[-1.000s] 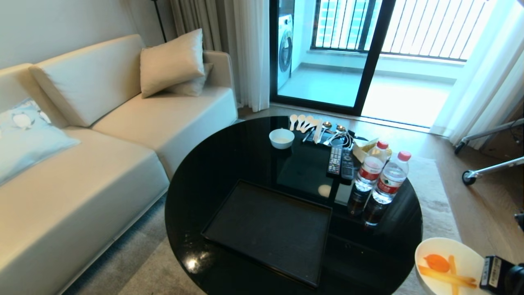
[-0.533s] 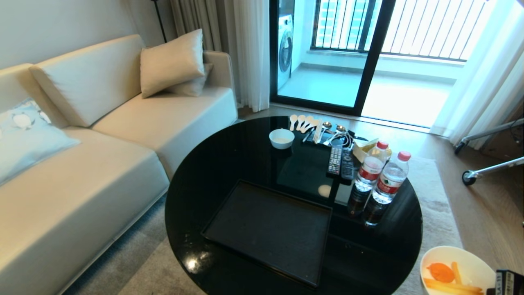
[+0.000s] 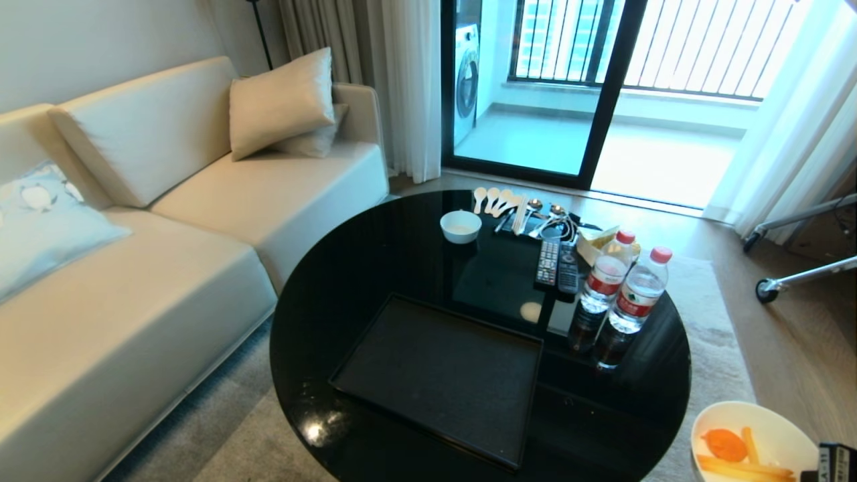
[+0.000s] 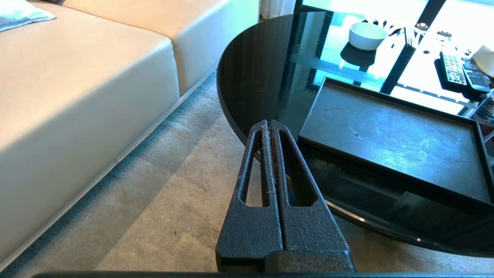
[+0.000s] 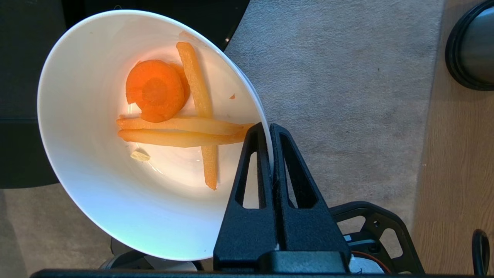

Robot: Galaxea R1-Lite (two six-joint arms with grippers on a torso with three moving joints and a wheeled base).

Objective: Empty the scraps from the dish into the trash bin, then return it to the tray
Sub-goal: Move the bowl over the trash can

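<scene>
The right hand [image 5: 271,129] is pinching the rim of the dish [image 5: 115,193], one finger inside and one outside, and holds it over the carpet just off the counter's near right edge. The scraps [image 5: 170,116], an orange round and pale strips, lie loose in the bottom of the tilted dish. A grip on one thin, glossy spot of rim could let the dish swing or slip as the arm travels, and the scraps would land on the carpet rather than in the bin. The trash bin [image 5: 471,46] shows only as a steel wall with a dark base ring at the corner of the right wrist view, off to the side, so tipping too early would also miss it.

The left hand [image 4: 269,127] hangs idle, fingers pressed together on nothing, above the carpet by the counter's near left edge. On the counter [image 3: 375,254] the tray [image 3: 435,375] lies bare at the near edge. Two water bottles [image 3: 619,284] stand near the right edge.
</scene>
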